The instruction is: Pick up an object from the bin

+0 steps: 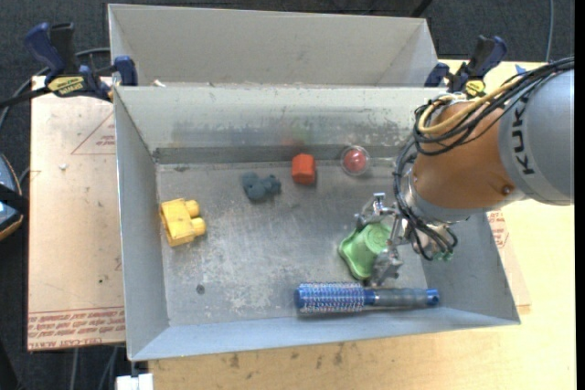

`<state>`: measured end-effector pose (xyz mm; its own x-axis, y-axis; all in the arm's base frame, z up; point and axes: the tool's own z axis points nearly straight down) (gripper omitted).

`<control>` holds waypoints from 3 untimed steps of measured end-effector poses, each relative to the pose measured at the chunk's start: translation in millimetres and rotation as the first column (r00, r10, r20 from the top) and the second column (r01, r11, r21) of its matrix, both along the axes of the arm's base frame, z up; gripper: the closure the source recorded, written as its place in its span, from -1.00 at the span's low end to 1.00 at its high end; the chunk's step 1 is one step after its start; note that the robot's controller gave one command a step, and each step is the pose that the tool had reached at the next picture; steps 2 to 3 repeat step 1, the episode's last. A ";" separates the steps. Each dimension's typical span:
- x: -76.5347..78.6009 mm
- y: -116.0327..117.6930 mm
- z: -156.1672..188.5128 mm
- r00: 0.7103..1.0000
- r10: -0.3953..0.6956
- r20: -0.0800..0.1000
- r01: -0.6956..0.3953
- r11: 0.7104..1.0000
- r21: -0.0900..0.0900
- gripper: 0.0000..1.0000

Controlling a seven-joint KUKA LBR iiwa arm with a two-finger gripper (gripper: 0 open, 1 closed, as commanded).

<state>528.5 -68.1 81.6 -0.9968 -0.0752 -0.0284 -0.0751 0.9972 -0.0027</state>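
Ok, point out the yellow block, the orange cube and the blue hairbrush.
yellow block (181, 221): camera view, its top face.
orange cube (303, 169): camera view, its top face.
blue hairbrush (366, 298): camera view, where bristles meet handle.

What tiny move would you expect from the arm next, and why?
Probably closing its fingers: the gripper sits low on the crumpled green soft thing beside the blue bristled hairbrush, fingers seemingly apart either side of it.

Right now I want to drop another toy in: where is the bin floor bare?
Bare: mid floor between yellow block, grey lump and blue brush, and the near-left corner. Crowded: right side, gripper over the green thing beside the brush.
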 end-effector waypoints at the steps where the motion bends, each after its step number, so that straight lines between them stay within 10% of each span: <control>1: 11.2 -1.8 200.7 0.926 0.377 -0.019 -0.378 0.926 -0.004 1.00; 3: 11.2 -1.8 200.7 0.926 0.377 -0.019 -0.378 0.926 -0.004 1.00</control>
